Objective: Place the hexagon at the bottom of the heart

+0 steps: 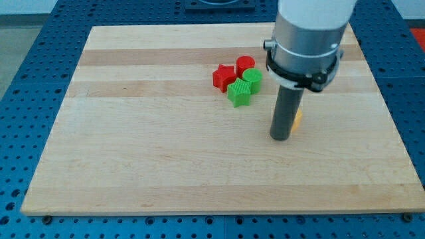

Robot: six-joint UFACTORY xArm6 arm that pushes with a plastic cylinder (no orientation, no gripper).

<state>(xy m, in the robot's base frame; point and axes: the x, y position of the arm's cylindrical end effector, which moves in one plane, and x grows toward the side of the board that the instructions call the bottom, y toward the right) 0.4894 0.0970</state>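
My tip (279, 137) rests on the wooden board right of centre. A yellow block (297, 119) peeks out just right of the rod, mostly hidden behind it, so I cannot make out its shape. Up and to the left sits a tight cluster: a red star (224, 76), a red cylinder-like block (245, 64), a green round block (252, 79) and a green star (239, 93). The tip is right of and below this cluster, apart from it. I cannot pick out a hexagon or a heart with certainty.
The wooden board (166, 153) lies on a blue perforated table (26, 79). The arm's grey body (307, 40) hangs over the board's upper right and hides part of it.
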